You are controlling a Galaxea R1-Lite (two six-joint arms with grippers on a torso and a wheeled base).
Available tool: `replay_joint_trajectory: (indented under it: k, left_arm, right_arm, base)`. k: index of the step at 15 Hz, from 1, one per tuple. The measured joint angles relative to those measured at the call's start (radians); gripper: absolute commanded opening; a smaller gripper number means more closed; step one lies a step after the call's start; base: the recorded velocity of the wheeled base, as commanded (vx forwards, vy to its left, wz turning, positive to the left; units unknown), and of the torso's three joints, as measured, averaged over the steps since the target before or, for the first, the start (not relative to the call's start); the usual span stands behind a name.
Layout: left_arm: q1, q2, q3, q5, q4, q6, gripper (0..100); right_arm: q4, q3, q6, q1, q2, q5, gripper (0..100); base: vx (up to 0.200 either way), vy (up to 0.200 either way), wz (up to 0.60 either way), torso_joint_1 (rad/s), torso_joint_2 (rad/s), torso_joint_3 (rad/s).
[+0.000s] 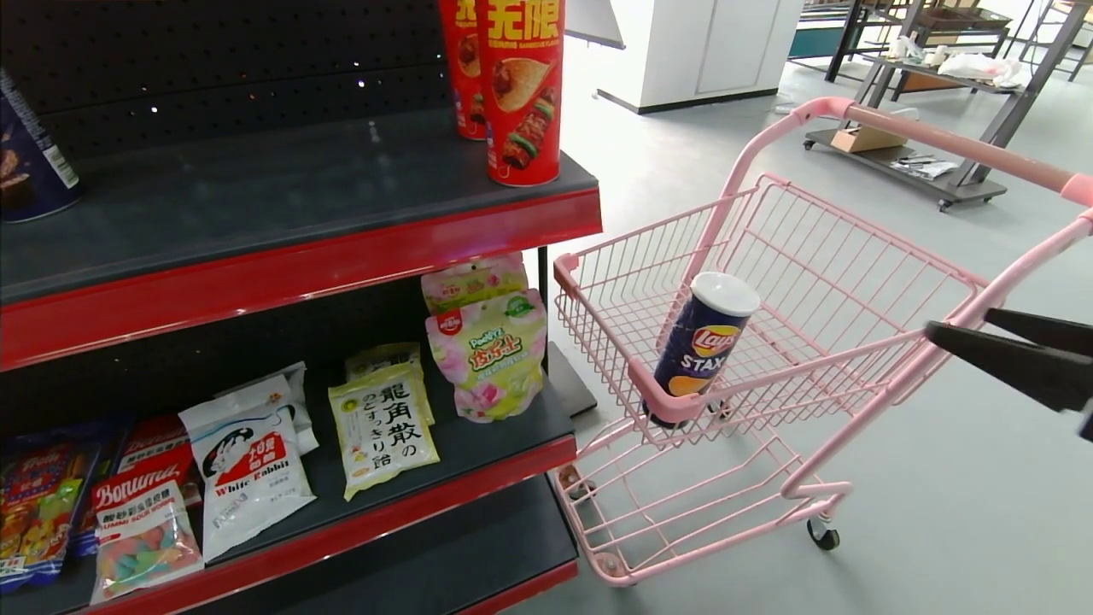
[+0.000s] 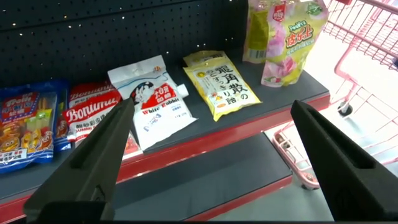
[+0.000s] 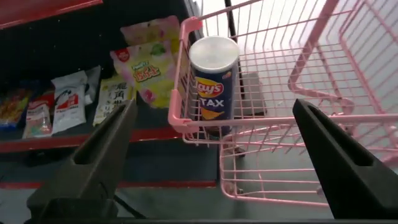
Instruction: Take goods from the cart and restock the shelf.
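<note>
Shelf (image 1: 299, 248) with red-edged boards; two red chip canisters (image 1: 523, 94) stand at the upper board's end, just beside the pink wire cart (image 1: 939, 141). A blue chip canister (image 1: 704, 346) with a white lid stands in the cart basket, at the corner nearest the shelf. Right pincer (image 1: 958, 325), spread wide and empty, hangs beside the cart's outer rail; left pincer (image 2: 211, 109), likewise wide open and empty, faces the candy bags (image 2: 155, 102) on the lower board.

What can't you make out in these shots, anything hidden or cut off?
- Base of the chips can: head view, behind the cart rim.
- Most of the blue container: head view, cut off by the left edge.
- Tops of the red cans: head view, cut off by the upper edge.
</note>
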Motion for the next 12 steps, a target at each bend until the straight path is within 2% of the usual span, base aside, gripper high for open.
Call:
replay_joint_trajectory:
  k: [2,5,12]
  left_arm:
    - [0.000,0.000,0.000,0.000,0.000,0.000,100]
    - [0.000,0.000,0.000,0.001,0.000,0.000,100]
    - [0.000,0.000,0.000,0.000,0.000,0.000,100]
  right_arm:
    - [-0.089,-0.054,0.007,0.020,0.200,0.067,100]
    - [-0.194,-0.086,0.013,0.056,0.404,0.102,100]
    - [-0.286,-0.089,0.019,0.124,0.578,0.104,100]
  base:
    - [0.000,0.000,0.00,0.000,0.00,0.000]
    - [0.000,0.000,0.00,0.000,0.00,0.000]
    - [0.000,0.000,0.00,0.000,0.00,0.000]
